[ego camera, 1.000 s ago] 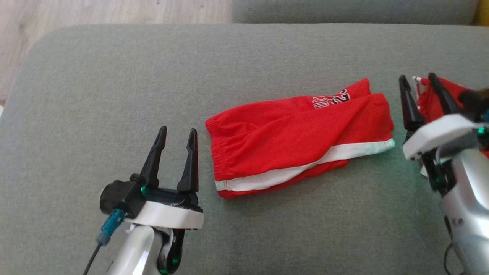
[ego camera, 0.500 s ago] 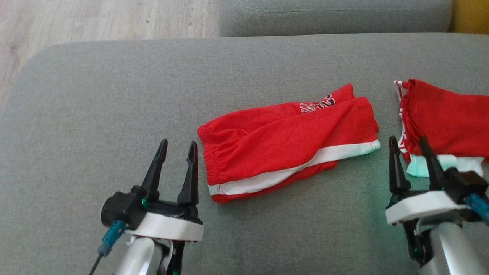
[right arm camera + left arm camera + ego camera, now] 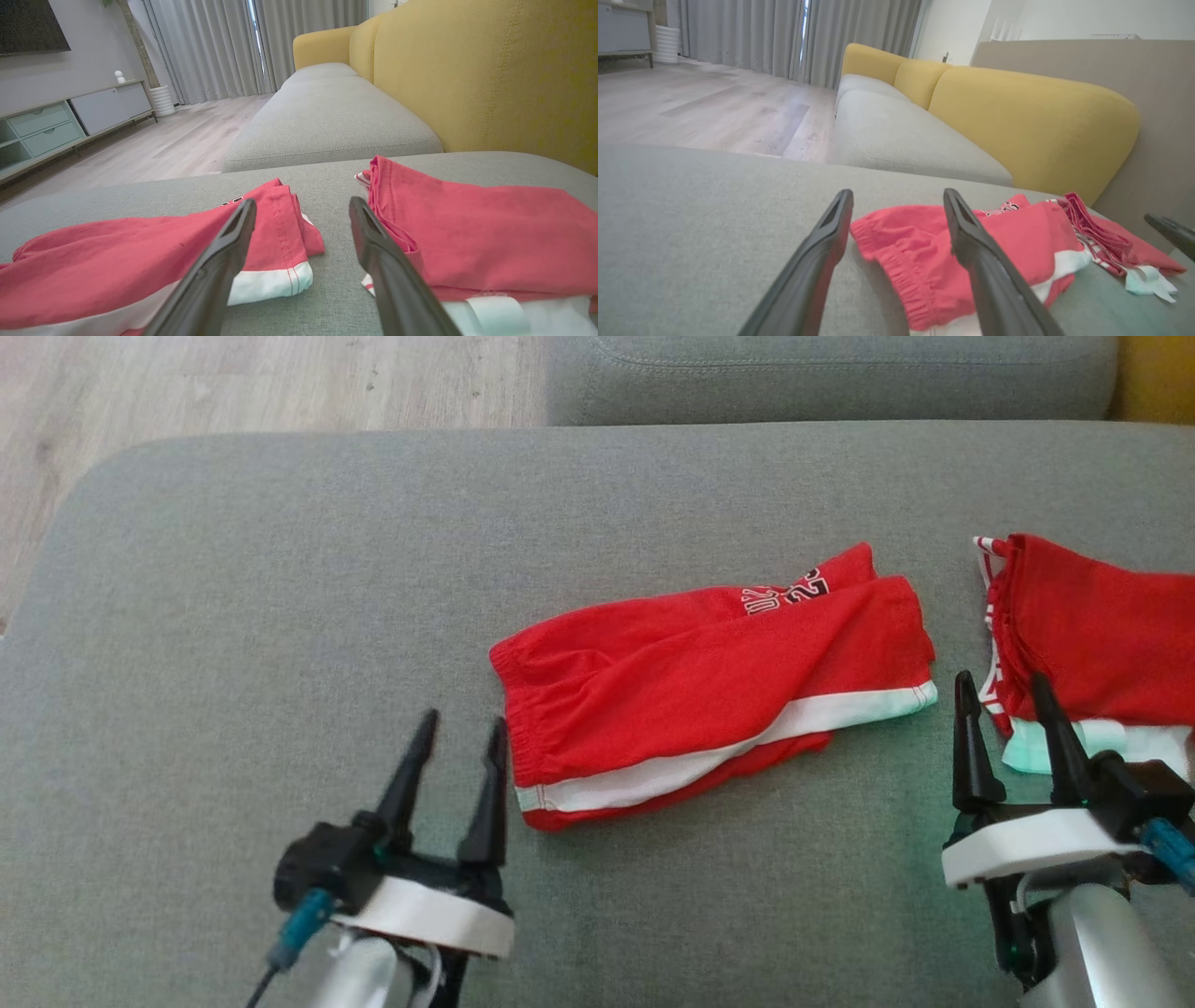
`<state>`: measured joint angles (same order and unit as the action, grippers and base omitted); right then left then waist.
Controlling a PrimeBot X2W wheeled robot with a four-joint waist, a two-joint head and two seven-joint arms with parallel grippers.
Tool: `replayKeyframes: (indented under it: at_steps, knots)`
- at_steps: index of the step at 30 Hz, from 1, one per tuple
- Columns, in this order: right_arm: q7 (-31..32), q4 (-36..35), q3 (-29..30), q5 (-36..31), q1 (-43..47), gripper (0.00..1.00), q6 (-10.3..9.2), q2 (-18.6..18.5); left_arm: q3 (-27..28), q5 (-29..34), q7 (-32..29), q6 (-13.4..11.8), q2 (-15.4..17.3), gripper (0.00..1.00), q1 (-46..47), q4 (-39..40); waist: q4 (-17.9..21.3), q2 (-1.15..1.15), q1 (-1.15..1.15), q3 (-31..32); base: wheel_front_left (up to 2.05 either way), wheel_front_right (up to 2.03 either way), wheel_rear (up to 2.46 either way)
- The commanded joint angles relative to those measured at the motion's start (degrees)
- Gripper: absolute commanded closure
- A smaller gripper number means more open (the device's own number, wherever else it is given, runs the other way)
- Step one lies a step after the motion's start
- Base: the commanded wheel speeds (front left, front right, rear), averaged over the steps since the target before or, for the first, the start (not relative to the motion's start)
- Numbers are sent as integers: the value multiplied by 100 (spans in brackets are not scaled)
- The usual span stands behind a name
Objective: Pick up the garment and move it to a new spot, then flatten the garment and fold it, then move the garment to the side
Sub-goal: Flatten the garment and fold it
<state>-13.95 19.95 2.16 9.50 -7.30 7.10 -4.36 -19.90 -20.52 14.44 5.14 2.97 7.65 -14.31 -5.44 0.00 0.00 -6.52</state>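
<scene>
Your left tool (image 3: 465, 719) is released, jaws spread with nothing between them, fingers pointing away from the robot. Just off its right fingertip sits the elastic waistband end of the red shorts (image 3: 709, 681); whether they touch, can't tell. In the left wrist view the waistband corner sits ahead in the gap between the fingers, and the right finger overlaps the fabric. From there the shorts run out to the tool's right, folded lengthwise, white stripe along the near edge, printed lettering near the far hem. Your right tool (image 3: 1001, 679) is also released and empty. Straight ahead of its gap is a bare strip of grey cushion (image 3: 233, 569). The hem end of the shorts lies just off its left finger. A second red garment (image 3: 1092, 625), folded, white label and white trim on its near side, lies just off its right finger. The two garments are near each other but apart. Beyond both tools is another grey seat (image 3: 327, 112), with a yellow backrest (image 3: 490, 70) to the right and wood floor (image 3: 233, 383) to the far left.
</scene>
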Motion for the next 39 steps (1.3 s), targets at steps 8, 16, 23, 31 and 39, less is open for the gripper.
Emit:
replayKeyframes:
  at_steps: [8,16,23,31,39]
  knots:
    - [-7,-200,-37,-23,-123,0,39,26,-351,-129,-691,175,261,0,22,-257,-27,0,0,-65,0,0,0]
    - [5,-194,-39,-32,-167,0,39,33,-580,-377,-1009,213,383,0,150,-315,35,0,0,-165,0,0,0]
    - [1,-171,-26,-66,-179,0,39,38,-752,-511,-1024,225,450,0,216,-313,77,0,0,-212,0,0,0]
    - [12,-155,-43,-98,-229,0,39,41,-876,-620,-990,229,454,0,379,-418,110,0,0,-285,0,0,0]
    - [13,-143,-35,-107,-261,0,39,43,-984,-680,-952,231,474,0,487,-492,134,0,0,-360,0,0,0]
